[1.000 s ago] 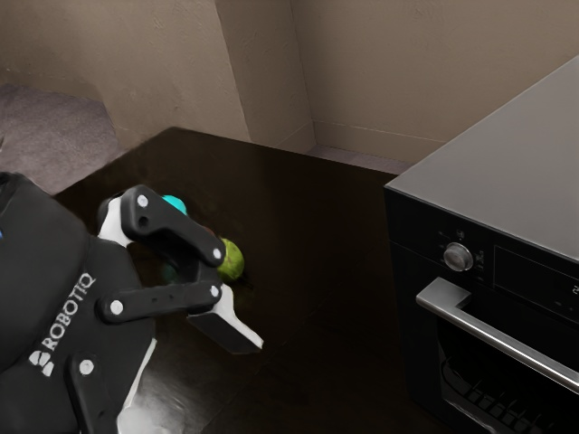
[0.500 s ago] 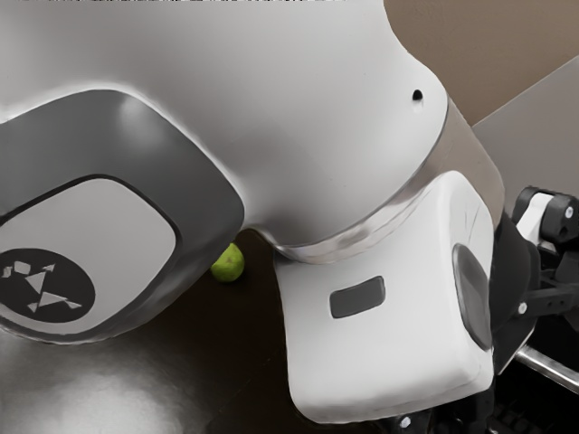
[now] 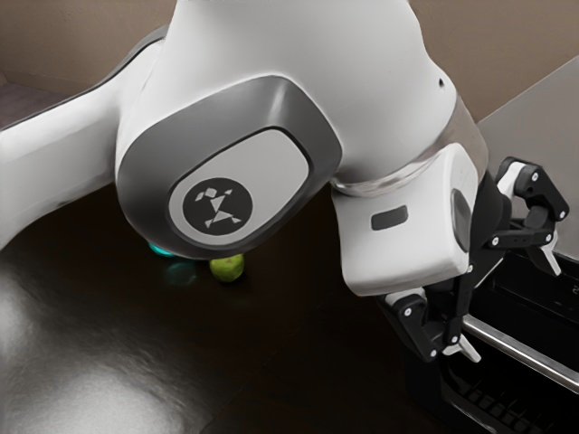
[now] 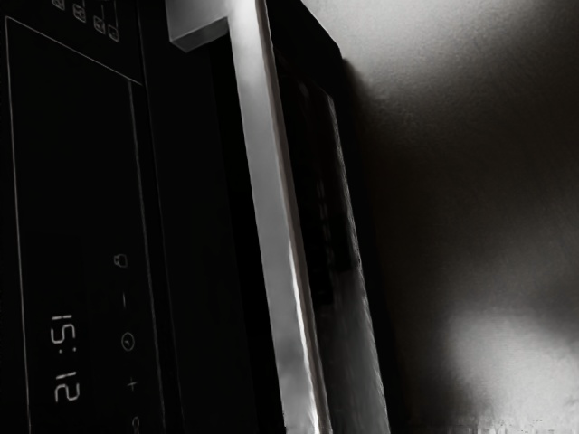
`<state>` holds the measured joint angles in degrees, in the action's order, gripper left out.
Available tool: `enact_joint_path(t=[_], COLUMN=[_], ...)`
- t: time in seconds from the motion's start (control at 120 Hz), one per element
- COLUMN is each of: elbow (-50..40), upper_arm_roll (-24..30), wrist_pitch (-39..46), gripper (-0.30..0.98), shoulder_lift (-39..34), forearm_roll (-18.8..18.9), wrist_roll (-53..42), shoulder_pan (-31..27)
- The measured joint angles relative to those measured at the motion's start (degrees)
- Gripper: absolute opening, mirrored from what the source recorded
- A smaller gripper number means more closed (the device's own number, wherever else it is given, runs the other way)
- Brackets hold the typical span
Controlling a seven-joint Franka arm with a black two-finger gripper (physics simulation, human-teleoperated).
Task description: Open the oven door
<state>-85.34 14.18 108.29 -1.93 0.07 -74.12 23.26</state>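
In the exterior view my gripper (image 3: pixel 508 305) is at the oven front on the right, its two fingers wide apart, one above and one below the line of the silver handle (image 3: pixel 529 355). Neither finger is seen pressing on the bar. The oven door (image 3: pixel 493 409) stands closed under the handle, and my hand hides the handle's near end and the knob. The wrist view has the handle (image 4: pixel 271 199) running lengthwise across its middle, beside the dark control panel (image 4: pixel 81 181) with its lit clock.
The oven's grey top (image 3: pixel 543 113) rises behind my gripper. A green ball (image 3: pixel 227 268) and a cyan thing (image 3: pixel 163 250), partly covered by my arm, rest on the dark table (image 3: pixel 118 334), well away from the oven.
My arm has swung from the exterior view's left over to the oven handle, then shifted farther from the camera, bringing both fingers into view. The door has not visibly moved.
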Motion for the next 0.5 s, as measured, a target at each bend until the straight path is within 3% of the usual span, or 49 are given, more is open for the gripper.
enact_joint_path(t=[0.258,0.5], elbow=[-5.3,-9.8], upper_arm_roll=[0.4,0.1], wrist_pitch=[0.8,3.6], gripper=[0.69,0.69], shoulder_lift=[-5.3,-3.7], forearm_roll=[1.1,0.4], wrist_roll=[-0.9,-1.0], shoulder_pan=[2.1,1.5])
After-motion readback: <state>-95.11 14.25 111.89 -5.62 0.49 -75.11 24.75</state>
